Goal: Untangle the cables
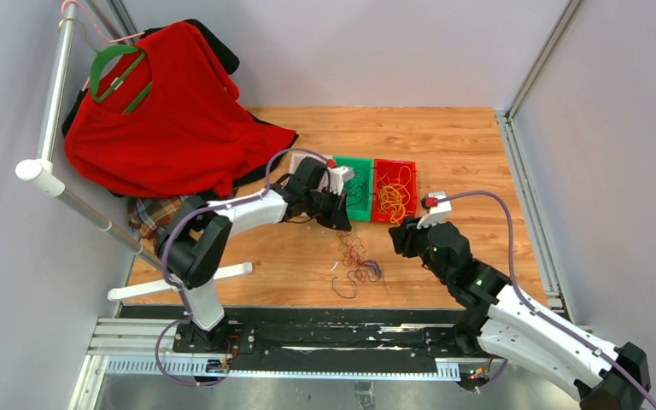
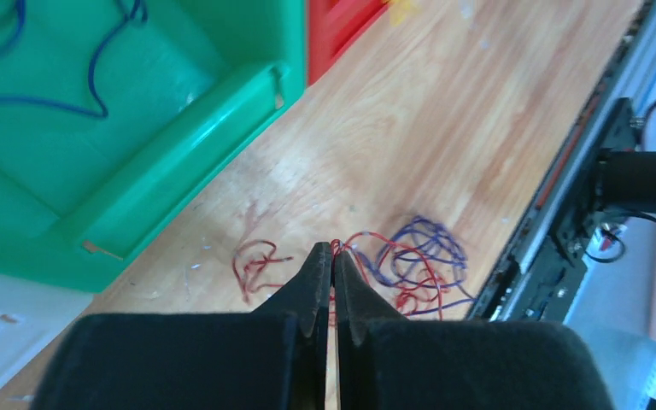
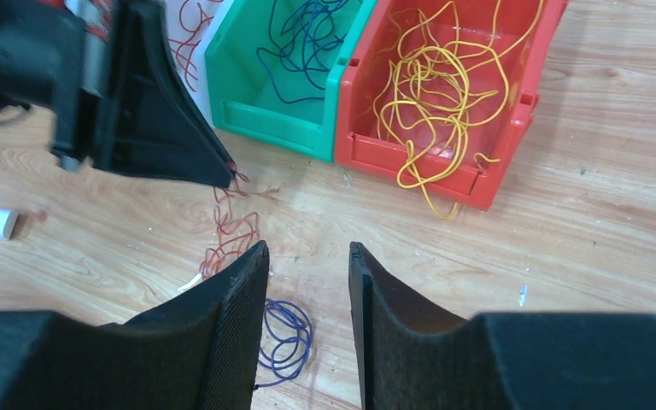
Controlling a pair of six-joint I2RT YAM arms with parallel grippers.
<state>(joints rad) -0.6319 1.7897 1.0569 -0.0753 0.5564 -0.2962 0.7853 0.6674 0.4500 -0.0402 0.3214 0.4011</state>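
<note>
A tangle of thin dark red and purple cables (image 1: 357,260) lies on the wooden table in front of the bins. My left gripper (image 1: 339,224) is shut on a red cable (image 2: 338,245) at its tips, just above the table; the red strand trails down to the tangle. In the left wrist view, purple loops (image 2: 427,252) lie right of the tips (image 2: 334,249). My right gripper (image 3: 307,248) is open and empty above the table, to the right of a purple coil (image 3: 286,333). Yellow cables (image 3: 431,77) fill the red bin (image 1: 407,166). Blue-purple cables (image 3: 307,34) lie in the green bin (image 1: 367,162).
A red shirt (image 1: 171,111) hangs on a green hanger from a white rack at the back left, above a plaid cloth (image 1: 149,213). A white container holding red wires (image 3: 184,43) stands left of the green bin. Metal rails run along the near and right table edges.
</note>
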